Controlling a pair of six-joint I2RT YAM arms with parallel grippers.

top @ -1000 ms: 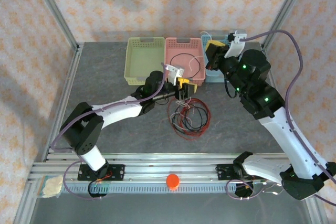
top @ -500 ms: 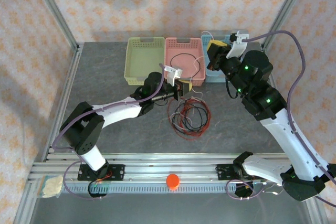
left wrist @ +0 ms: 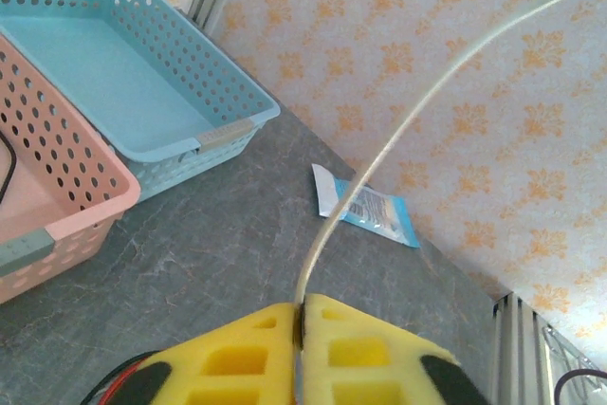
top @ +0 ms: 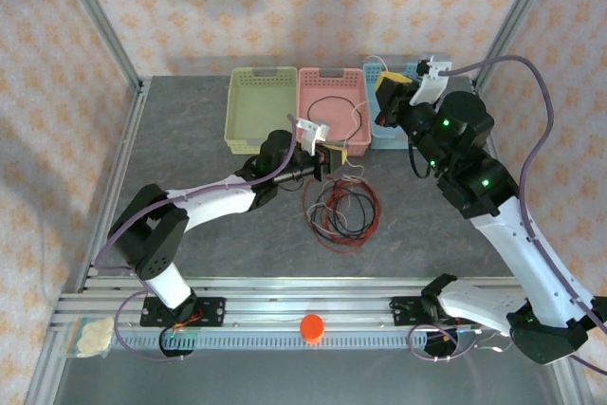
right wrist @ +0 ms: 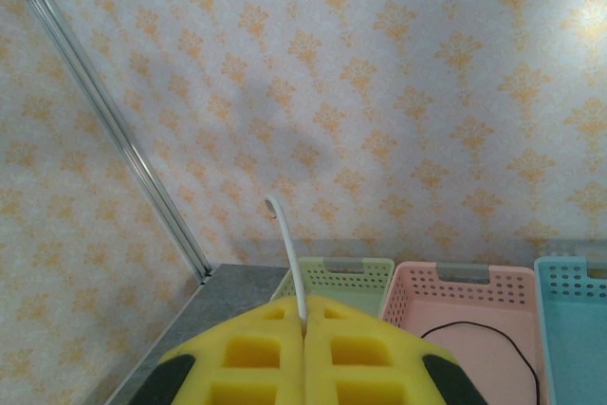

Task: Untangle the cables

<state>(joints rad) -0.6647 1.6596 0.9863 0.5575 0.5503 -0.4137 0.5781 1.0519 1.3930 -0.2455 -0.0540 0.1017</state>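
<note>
Grey desk (top: pixel 190 120) under patterned walls carries the cables (top: pixel 343 211), a heap of red and black loops lying just in front of the pink basket (top: pixel 332 73). The left tool (top: pixel 332 158), at the basket's front edge, is closed tight on the pale white cable (left wrist: pixel 309 272). The right tool (top: pixel 389 92), raised at the basket's right side, pinches the short end of it, which points up. The cable's long axis runs from the basket's front up toward its right. I think a hard pull may drag the heap, tighten a knot, or let the thin wire slip out.
</note>
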